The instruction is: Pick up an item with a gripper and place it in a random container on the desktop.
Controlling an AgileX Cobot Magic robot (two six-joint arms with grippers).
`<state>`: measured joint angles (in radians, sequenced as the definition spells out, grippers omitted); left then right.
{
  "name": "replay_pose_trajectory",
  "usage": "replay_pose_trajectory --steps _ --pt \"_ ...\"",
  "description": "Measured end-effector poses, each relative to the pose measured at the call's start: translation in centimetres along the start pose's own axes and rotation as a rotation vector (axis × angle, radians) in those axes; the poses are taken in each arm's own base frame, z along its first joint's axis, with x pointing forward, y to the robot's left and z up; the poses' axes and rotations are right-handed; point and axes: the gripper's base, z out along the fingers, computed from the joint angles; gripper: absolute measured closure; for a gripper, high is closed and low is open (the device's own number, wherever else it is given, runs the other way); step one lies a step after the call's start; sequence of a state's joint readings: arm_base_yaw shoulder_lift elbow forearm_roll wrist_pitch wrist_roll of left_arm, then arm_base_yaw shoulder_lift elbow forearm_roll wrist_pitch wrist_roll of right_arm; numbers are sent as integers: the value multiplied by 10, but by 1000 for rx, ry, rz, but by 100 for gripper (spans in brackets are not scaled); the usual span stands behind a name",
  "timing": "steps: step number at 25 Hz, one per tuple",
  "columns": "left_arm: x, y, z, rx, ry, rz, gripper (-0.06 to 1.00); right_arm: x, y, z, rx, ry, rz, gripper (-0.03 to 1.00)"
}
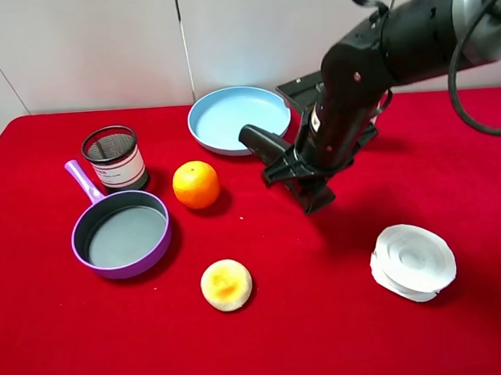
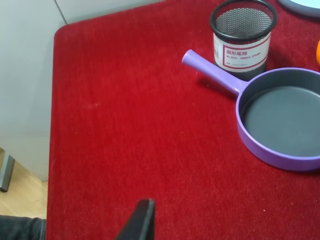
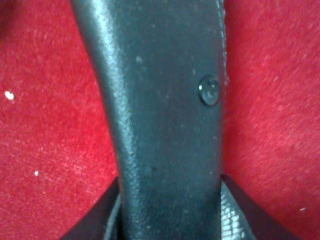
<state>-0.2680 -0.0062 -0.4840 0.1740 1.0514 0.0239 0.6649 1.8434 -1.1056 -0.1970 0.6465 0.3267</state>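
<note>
My right gripper (image 1: 299,169) is shut on the black soft case (image 1: 263,142) and holds it above the red desktop (image 1: 345,335), just right of the orange and in front of the light-blue plate (image 1: 229,121). One end of the case sticks out toward the plate's near rim. In the right wrist view the case (image 3: 160,125) fills the frame, pinched between the fingers (image 3: 107,215), with red cloth on both sides. Of my left gripper only one dark fingertip (image 2: 141,220) shows, over bare cloth near the table's left edge. The plate is empty.
A purple-handled pan (image 1: 121,234) and a black mesh cup (image 1: 113,158) stand at the left; both also show in the left wrist view, pan (image 2: 280,120) and cup (image 2: 242,35). An orange (image 1: 196,184), a yellowish bun (image 1: 226,284) and a white ridged object (image 1: 412,261) lie on the cloth.
</note>
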Motion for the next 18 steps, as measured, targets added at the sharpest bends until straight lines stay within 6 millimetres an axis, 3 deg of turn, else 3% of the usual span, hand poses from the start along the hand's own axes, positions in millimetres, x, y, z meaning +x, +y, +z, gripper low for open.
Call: replay_pose_trajectory --steps 18 --pt "0 0 0 0 0 0 0 -46 1 -38 12 -117 -136 73"
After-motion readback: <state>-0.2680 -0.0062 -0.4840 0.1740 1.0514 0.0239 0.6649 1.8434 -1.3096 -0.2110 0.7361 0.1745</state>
